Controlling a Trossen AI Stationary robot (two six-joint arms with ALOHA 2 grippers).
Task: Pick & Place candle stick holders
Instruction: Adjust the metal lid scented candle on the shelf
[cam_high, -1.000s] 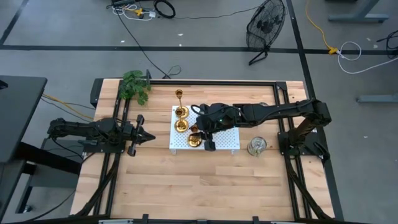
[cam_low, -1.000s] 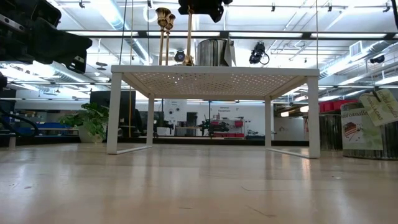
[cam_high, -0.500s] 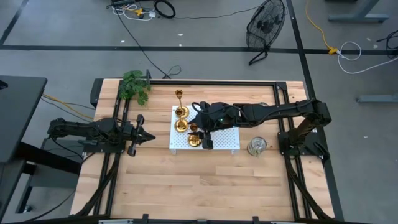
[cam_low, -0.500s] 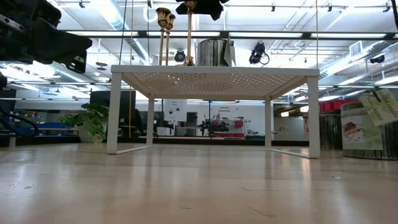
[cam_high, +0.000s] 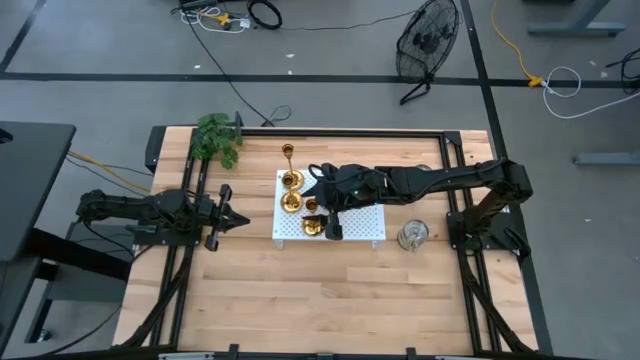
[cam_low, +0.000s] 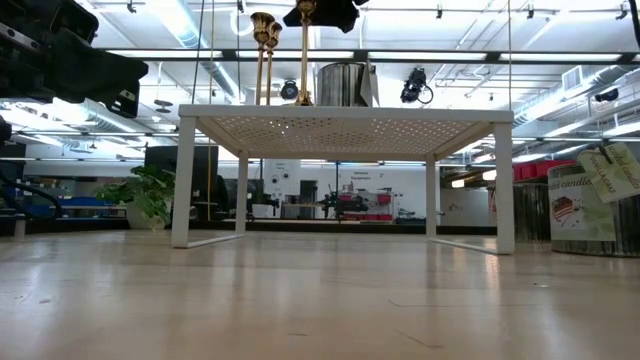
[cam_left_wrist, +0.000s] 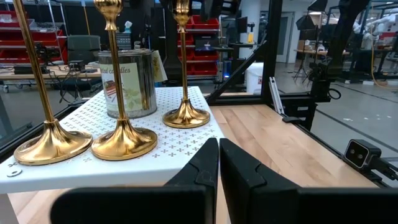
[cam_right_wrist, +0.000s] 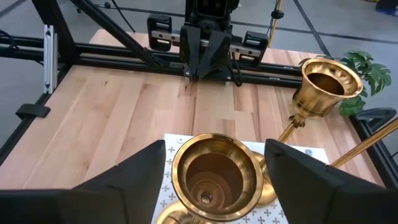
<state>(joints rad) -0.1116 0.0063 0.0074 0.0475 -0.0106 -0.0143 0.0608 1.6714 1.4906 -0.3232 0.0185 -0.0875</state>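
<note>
You've got a wood tabletop with a white perforated stand mid-table, a tin toward its right edge, workshop behind. Since a second ago the right gripper has spread; its fingers now flank a holder on the stand, probably not touching. All three holders stand upright, stems vertical. Left gripper sits shut near the left edge.

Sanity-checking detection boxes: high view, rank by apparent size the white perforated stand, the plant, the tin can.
1. white perforated stand, clearly the largest.
2. plant, mid-sized.
3. tin can, smallest.
No close calls; all sit at table level.
</note>
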